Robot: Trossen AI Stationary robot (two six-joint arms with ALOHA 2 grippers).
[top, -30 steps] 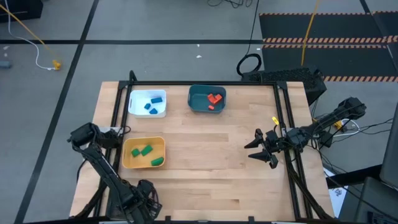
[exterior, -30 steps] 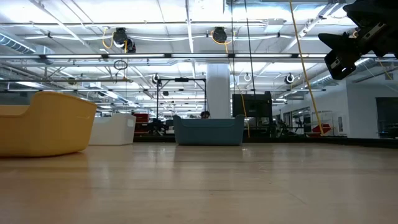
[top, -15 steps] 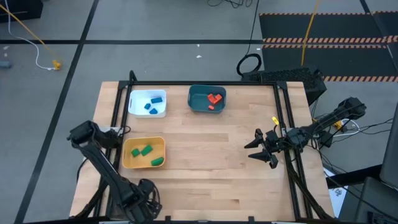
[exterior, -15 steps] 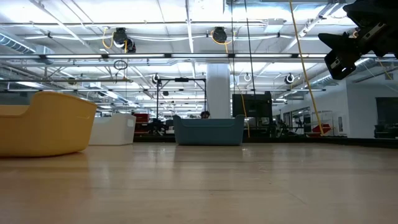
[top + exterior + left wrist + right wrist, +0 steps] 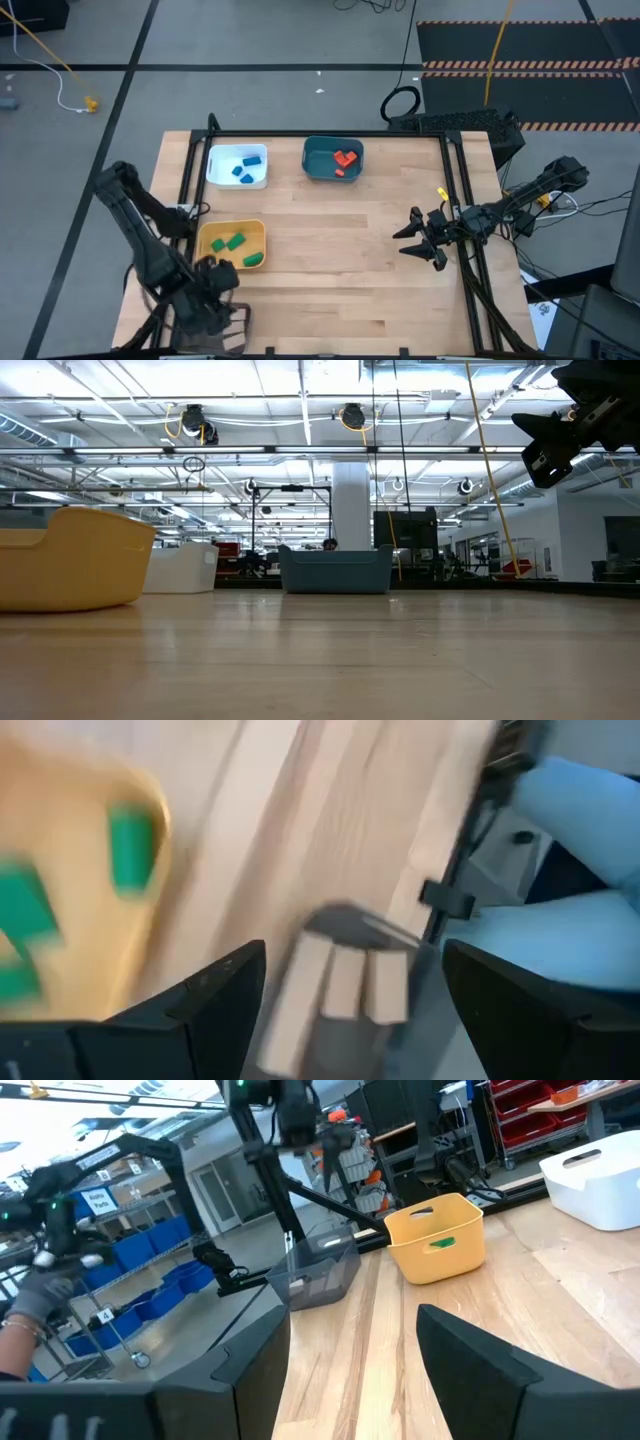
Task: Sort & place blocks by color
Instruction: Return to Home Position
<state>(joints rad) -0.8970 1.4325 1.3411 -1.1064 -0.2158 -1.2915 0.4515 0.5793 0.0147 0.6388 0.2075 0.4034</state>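
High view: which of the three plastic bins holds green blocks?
The yellow plastic bin holds the green wooden blocks; the white plastic bin holds blue blocks, and the teal plastic bin holds red-orange blocks.

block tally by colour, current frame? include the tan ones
Blue blocks: 3, in the white bin
Red/orange blocks: 3, in the teal bin; two of them touch, so the count is less certain
Green blocks: 3, in the yellow bin
Tan blocks: 3, side by side in the dark mesh bin
Total: 12
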